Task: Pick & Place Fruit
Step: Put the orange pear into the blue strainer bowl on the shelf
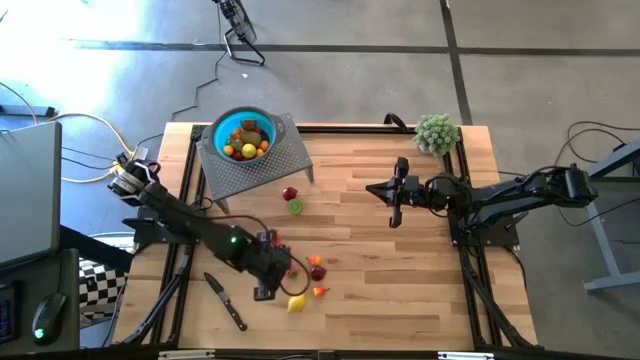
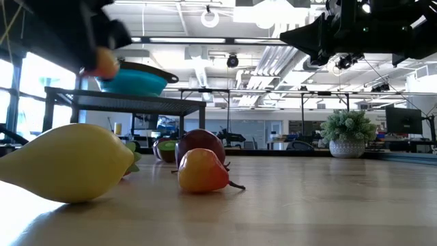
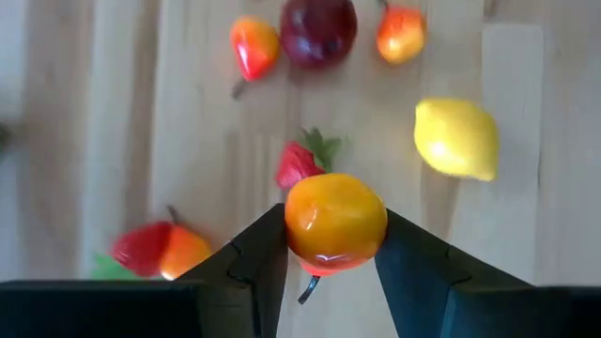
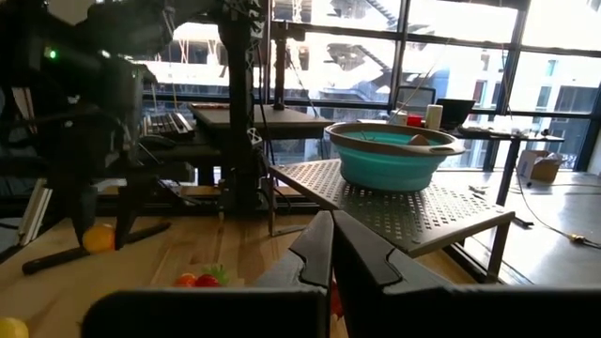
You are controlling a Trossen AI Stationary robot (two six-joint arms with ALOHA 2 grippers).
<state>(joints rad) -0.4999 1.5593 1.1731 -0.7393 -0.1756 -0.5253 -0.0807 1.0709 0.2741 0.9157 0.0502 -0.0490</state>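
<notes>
Above the near-left part of the table point(image 1: 400, 290), the left gripper point(image 3: 335, 246) is half open and clamps 1 small orange fruit point(image 3: 335, 223) at its widest part. The fruit looks light, hard and glossy, so it may slip. The right gripper point(image 4: 331, 246) waits clenched and empty over mid-table.

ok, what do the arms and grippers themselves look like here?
Both arms are matte black, jointed, with black cabling. The left arm shows a small green light on its forearm and white and yellow cables at its base. The left gripper has two dark, angular, wedge-shaped fingers; the right gripper has the same black tapered pair.
</notes>
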